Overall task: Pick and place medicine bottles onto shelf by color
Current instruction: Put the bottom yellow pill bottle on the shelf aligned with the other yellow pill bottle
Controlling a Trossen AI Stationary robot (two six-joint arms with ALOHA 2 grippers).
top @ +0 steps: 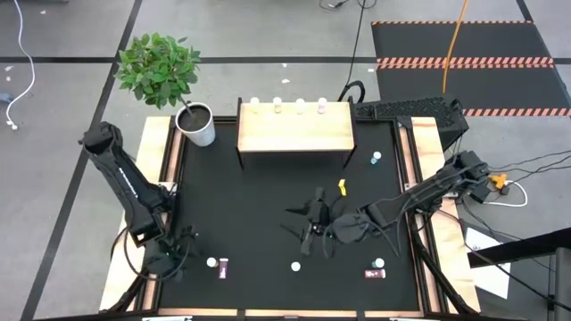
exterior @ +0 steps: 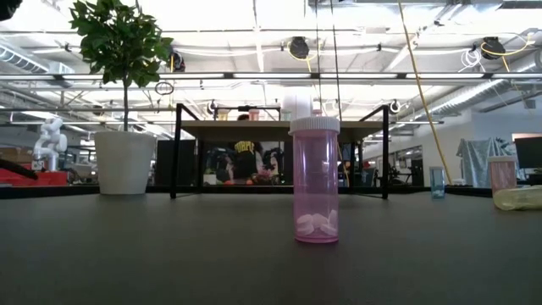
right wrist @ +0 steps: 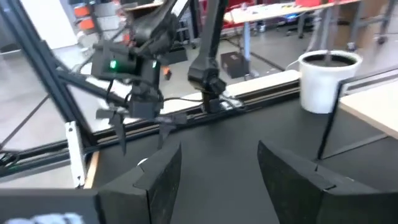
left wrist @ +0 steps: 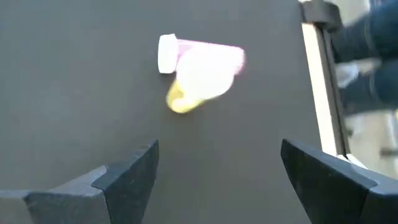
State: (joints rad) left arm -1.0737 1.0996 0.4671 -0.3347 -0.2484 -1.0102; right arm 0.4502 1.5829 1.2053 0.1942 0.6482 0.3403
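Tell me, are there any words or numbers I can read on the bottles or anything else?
None can be read.
Pink bottle standing on the table: no label shows.
Lying pink bottle in the left wrist view: too blurred to tell.
Dark poster behind the shelf: too small to read.

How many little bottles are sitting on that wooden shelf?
4 bottles, in a row along the shelf's far edge: left, mid-left, mid-right, right. None looks hidden.
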